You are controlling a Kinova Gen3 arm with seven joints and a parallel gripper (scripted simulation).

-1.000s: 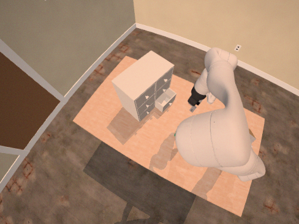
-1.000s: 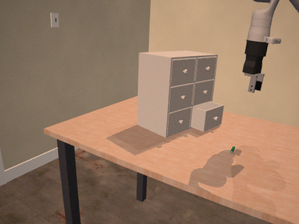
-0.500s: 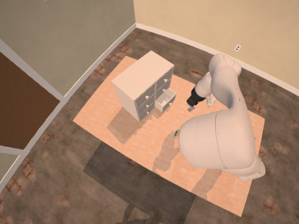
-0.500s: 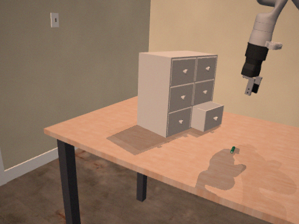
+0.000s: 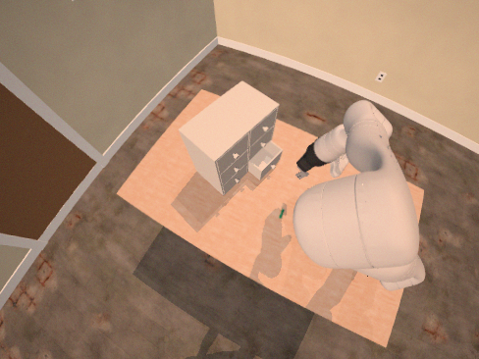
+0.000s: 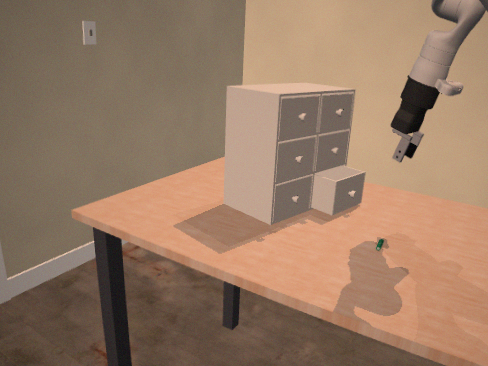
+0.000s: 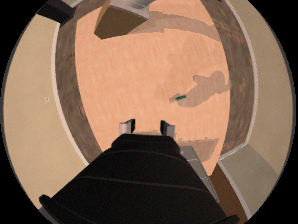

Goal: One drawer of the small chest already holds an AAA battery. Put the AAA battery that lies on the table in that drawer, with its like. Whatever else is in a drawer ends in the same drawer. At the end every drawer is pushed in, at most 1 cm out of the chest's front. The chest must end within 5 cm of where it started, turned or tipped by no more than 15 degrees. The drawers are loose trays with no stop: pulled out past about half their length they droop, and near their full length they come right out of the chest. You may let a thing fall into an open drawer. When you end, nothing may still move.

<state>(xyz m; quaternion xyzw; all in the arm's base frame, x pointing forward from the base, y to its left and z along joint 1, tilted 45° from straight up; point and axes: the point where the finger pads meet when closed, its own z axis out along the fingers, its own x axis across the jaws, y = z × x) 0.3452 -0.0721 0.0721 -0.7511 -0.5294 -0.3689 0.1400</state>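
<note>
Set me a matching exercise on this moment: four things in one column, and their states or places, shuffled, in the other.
Things
1. battery
2. hand
3. bottom right drawer
4. top left drawer

States or places
A. pushed in, level with the front of the chest
B. fingers apart, up in the air
C. pulled partly out
D. lying on the table, green

Pairs: 1-D, 2-B, 3-C, 4-A

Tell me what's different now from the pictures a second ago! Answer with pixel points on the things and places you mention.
The gripper (image 5: 300, 175) (image 6: 408, 148) (image 7: 147, 124) moved a little closer to the chest (image 5: 231, 118) (image 6: 251, 150) (image 7: 202, 174) and looks slightly lower and more tilted. Its shadow shifted too. Nothing was grabbed or let go; its fingers are open. The green battery (image 5: 282, 213) (image 6: 380, 244) (image 7: 180, 97), chest and pulled-out drawer (image 5: 258, 170) (image 6: 324, 194) stayed put.
</note>
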